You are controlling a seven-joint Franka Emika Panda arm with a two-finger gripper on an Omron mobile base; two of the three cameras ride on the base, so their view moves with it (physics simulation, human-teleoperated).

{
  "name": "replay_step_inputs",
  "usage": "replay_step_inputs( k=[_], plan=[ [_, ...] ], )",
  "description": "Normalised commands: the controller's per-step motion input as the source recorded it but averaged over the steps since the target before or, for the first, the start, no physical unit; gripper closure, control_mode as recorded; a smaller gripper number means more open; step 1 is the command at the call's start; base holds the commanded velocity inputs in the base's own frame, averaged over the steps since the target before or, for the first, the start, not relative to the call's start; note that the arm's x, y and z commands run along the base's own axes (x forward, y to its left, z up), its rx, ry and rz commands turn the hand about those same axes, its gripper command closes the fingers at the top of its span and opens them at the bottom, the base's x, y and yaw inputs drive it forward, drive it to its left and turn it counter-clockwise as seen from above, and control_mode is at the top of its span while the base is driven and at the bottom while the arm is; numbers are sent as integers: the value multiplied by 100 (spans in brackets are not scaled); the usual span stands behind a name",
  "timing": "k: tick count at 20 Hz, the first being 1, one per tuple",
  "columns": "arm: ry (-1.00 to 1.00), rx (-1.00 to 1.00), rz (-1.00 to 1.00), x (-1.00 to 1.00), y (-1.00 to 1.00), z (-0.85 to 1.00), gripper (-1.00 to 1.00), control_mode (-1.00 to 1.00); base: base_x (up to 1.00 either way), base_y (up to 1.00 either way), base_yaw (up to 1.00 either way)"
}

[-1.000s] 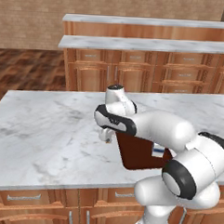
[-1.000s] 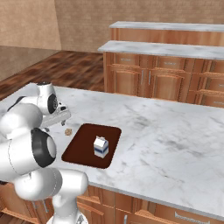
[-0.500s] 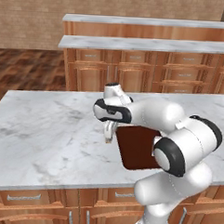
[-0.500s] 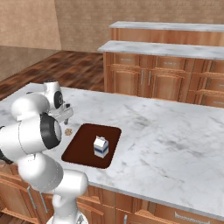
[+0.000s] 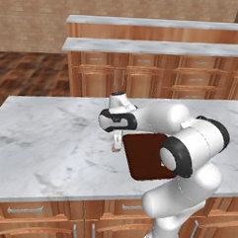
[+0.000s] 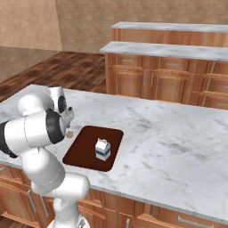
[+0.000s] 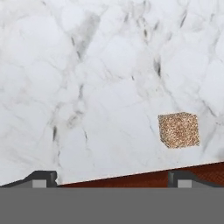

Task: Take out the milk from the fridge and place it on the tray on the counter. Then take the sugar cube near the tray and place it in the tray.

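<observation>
Milk point(image 6: 103, 149) stands upright on the tray point(image 6: 81, 151) near the counter's point(image 6: 187, 147) front edge. Sugar cube point(image 7: 178, 129) lies on the marble just beside the tray's edge, under the gripper point(image 7: 111, 177), whose fingers are spread apart.

Base views: behind arm, left/right, sharing tray point(image 5: 146, 157) | hand view: close over counter point(image 7: 87, 87)

White-grey veined marble counter top point(image 6: 178, 133) over brown wooden cabinets, flat dark brown rounded tray point(image 6: 84, 151), small white gable-top milk carton point(image 6: 103, 149) with dark blue lower band, tiny tan speckled sugar cube point(image 7: 178, 129).
</observation>
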Motion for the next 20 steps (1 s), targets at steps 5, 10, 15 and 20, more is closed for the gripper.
replay_step_inputs(
  k=[5, 10, 15, 20],
  plan=[
    [0, 0, 10, 30, 0, -25, -100, -100, 0, 0, 0],
    [0, 0, 6, 29, 0, -15, -100, -100, 0, 0, 0],
    [0, 0, 0, 25, 0, -7, -100, -100, 0, 0, 0],
    [0, 0, 0, 16, 2, -15, -100, -100, 0, 0, 0]
  ],
)
